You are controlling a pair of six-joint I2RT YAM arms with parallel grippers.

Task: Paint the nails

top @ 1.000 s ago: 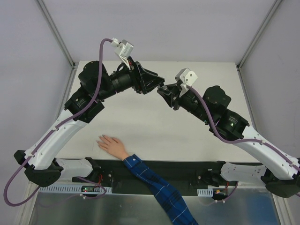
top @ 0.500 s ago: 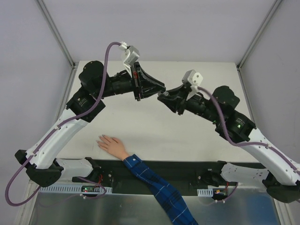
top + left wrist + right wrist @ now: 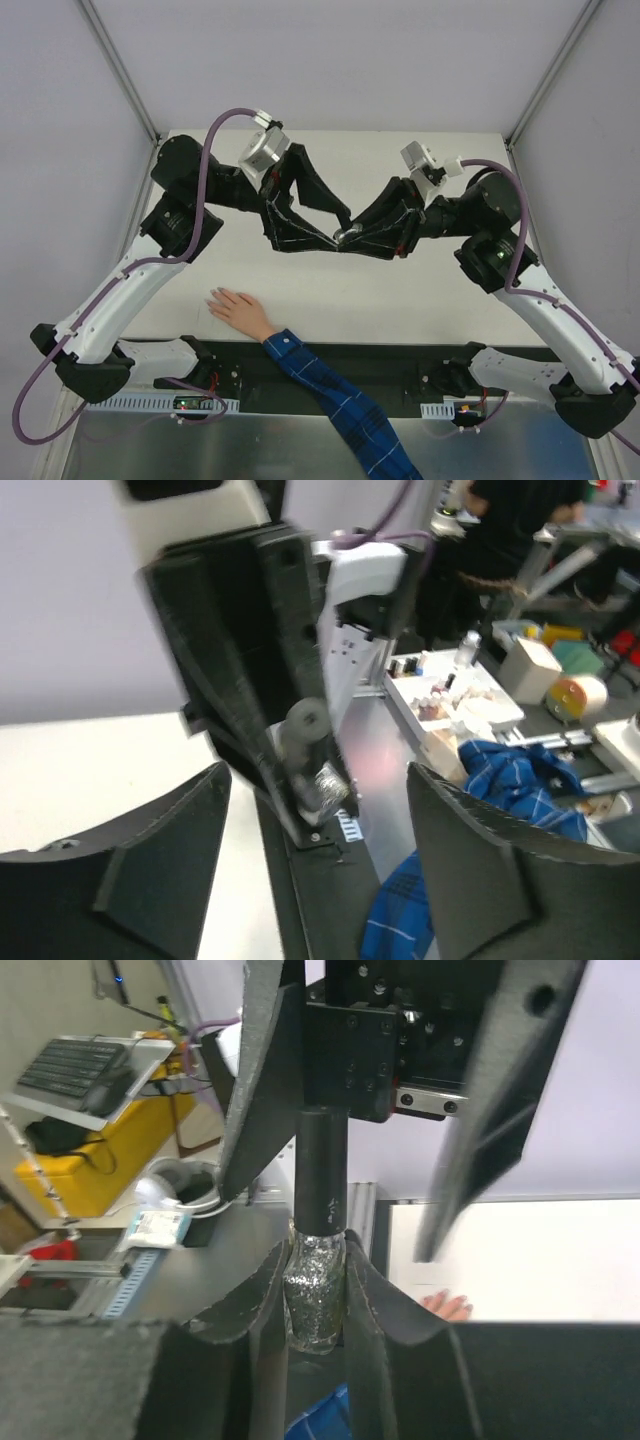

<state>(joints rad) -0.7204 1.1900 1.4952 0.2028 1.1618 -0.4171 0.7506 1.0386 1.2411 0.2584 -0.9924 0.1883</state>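
A pale hand lies flat near the table's front edge, fingers spread to the left, its arm in a blue plaid sleeve. Its nails are too small to make out; fingertips also show in the right wrist view. My right gripper is shut on a small glittery polish bottle with a black cap, held above the table's middle. My left gripper is open, a finger on each side of the cap, not touching it. The bottle shows blurred in the left wrist view.
The white table is bounded by grey frame posts at the back corners. A black rail runs along the near edge beside the sleeve. The two arms' fingers meet over the table's middle, well above the hand.
Both grippers have turned and moved towards the table's front edge. The left gripper has opened and its fingers now flank the bottle's cap. The hand has not moved.
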